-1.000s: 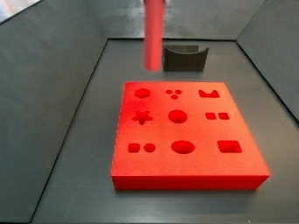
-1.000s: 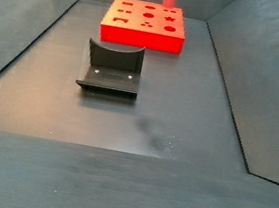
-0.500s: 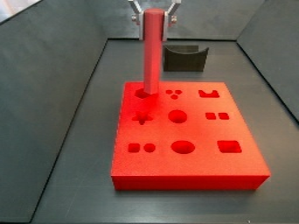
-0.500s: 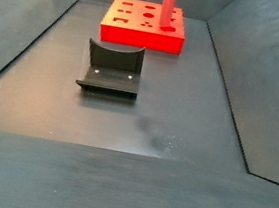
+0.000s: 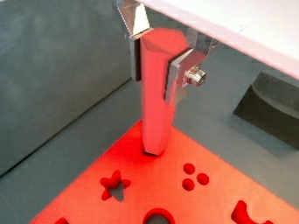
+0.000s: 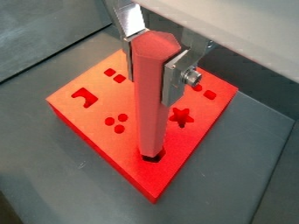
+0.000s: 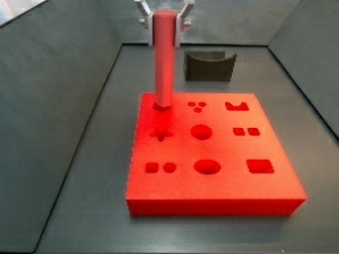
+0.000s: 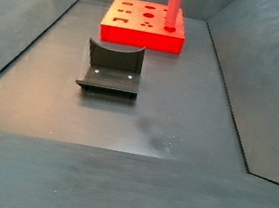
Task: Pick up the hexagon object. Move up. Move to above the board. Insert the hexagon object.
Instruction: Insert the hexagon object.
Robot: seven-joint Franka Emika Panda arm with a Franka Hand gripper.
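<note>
The hexagon object (image 7: 162, 60) is a tall red-pink peg standing upright. Its lower end is just over the hexagon cutout (image 7: 162, 105) at the far left corner of the bright red board (image 7: 219, 164). My gripper (image 7: 166, 16) is shut on the peg's top. In both wrist views the silver fingers (image 5: 177, 74) (image 6: 176, 73) clamp the peg (image 5: 156, 105) (image 6: 149, 105) from two sides, and its foot is just over the board (image 5: 122, 188) (image 6: 93, 109). In a side view the peg (image 8: 176, 6) rises from just over the board (image 8: 142, 25) to the frame's edge, which cuts off the gripper.
The dark fixture (image 7: 209, 65) stands behind the board near the back wall; it also shows in a side view (image 8: 112, 68) and in a wrist view (image 5: 275, 105). Grey walls enclose the dark floor on all sides.
The gripper has come down with the peg. A second ago the peg hung above the board's far edge; now its lower end is just above the hexagon cutout.
</note>
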